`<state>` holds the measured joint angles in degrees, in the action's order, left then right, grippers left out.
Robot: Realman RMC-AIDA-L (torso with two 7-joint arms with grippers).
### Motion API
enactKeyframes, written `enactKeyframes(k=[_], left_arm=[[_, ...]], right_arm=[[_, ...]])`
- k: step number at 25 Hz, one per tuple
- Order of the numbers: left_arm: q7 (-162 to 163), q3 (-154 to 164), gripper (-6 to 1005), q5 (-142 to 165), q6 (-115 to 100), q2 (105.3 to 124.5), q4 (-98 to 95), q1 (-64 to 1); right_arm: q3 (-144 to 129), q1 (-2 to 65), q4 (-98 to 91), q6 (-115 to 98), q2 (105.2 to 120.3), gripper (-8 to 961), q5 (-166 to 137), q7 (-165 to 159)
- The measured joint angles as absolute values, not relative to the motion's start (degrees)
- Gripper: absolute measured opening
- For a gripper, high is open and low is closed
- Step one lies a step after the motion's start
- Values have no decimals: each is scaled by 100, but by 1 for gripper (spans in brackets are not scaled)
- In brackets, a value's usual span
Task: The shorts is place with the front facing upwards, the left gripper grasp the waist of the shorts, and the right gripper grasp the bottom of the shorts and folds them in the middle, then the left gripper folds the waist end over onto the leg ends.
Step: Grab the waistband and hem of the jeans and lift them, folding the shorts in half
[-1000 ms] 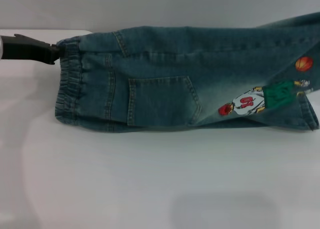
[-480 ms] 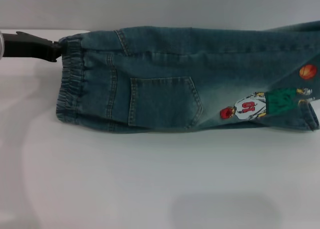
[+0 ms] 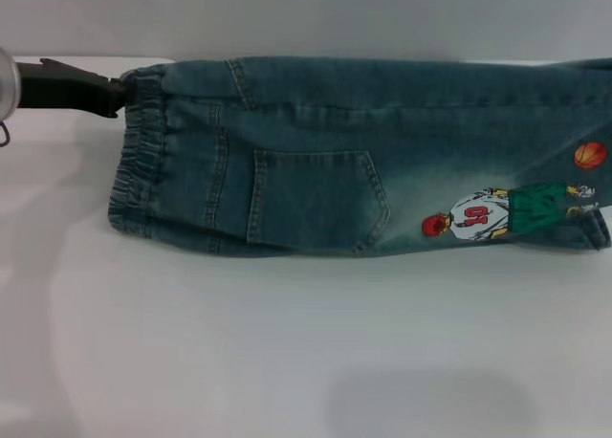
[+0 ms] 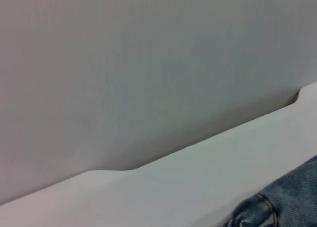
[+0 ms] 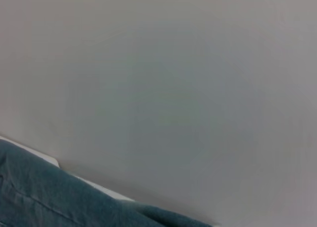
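The shorts (image 3: 363, 156) lie lengthwise across the white worktop (image 3: 287, 352), already doubled along their middle: one narrow band of denim with the patch pocket (image 3: 316, 199) facing up, so the first fold reads as done. Left gripper (image 3: 117, 92) sits at the far corner of the waist (image 3: 139, 151), its black claw closed on the gathered elastic edge. Right gripper is not in the head view; its wrist camera shows only denim and wall, so whether it is clamped cannot be told. The bottom of the shorts (image 3: 591, 218) rests at the robot's right, partly cut off by the frame. Remaining, by my judgement: carrying the waist end over onto the leg ends. Material notes: washed blue denim, paler over the pocket area, stitched seams; waistband ruffled and puckered (elastic); cartoon prints (image 3: 507, 210) smooth, red, white and green; worktop matte, plain.
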<state>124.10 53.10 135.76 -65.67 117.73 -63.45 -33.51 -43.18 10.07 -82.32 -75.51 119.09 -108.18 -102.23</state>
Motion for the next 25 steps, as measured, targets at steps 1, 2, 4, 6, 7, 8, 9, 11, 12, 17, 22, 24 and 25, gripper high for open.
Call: enactKeyframes(k=[1, 2, 4, 6, 7, 8, 9, 11, 12, 17, 22, 24, 25], left_arm=[[12410, 5329, 30, 13575, -6554, 11774, -6316, -3364], [12410, 5352, 30, 13575, -6532, 11772, -6293, -3378], [12410, 5387, 30, 13574, -6506, 11769, -6262, -3393], [12410, 5435, 30, 13573, -6470, 11767, -6248, -3406], [12410, 5468, 30, 13572, -6441, 11767, -6243, -3411], [12410, 5491, 31, 13571, -6422, 11767, -6236, -3420], [12410, 5504, 31, 13571, -6407, 11767, -6227, -3431], [12410, 5512, 31, 13570, -6397, 11767, -6209, -3462], [12410, 5512, 31, 13570, -6397, 11767, -6203, -3479], [12410, 5514, 30, 13569, -6397, 11772, -6195, -3535], [12410, 5577, 30, 13567, -6341, 11777, -6182, -3546], [12410, 5578, 30, 13563, -6325, 11777, -6181, -3526], [12410, 5580, 30, 13562, -6316, 11777, -6180, -3520]], right_arm=[[-4328, 1022, -8225, -7541, 11909, 2, -10883, -10228], [-4334, 1039, -8217, -7535, 11909, 2, -10948, -10242], [-4343, 1086, -8178, -7511, 11912, 2, -11122, -10287], [-4365, 1124, -8104, -7439, 11915, 2, -11251, -10328], [-4383, 1130, -8069, -7400, 11914, 2, -11275, -10337], [-4417, 1135, -8016, -7321, 11910, 2, -11292, -10340], [-4446, 1137, -7979, -7258, 11909, 2, -11296, -10341], [-4479, 1138, -7927, -7164, 11906, 2, -11298, -10343], [-4492, 1138, -7912, -7131, 11906, 2, -11299, -10344], [-4583, 1153, -7896, -7029, 11904, 2, -11390, -10346], [-4782, 1140, -7923, -6955, 11917, 2, -11512, -10350], [-4933, 1088, -8035, -6949, 11925, 2, -11513, -10314], [-4986, 1069, -8077, -6946, 11930, 2, -11517, -10302]])
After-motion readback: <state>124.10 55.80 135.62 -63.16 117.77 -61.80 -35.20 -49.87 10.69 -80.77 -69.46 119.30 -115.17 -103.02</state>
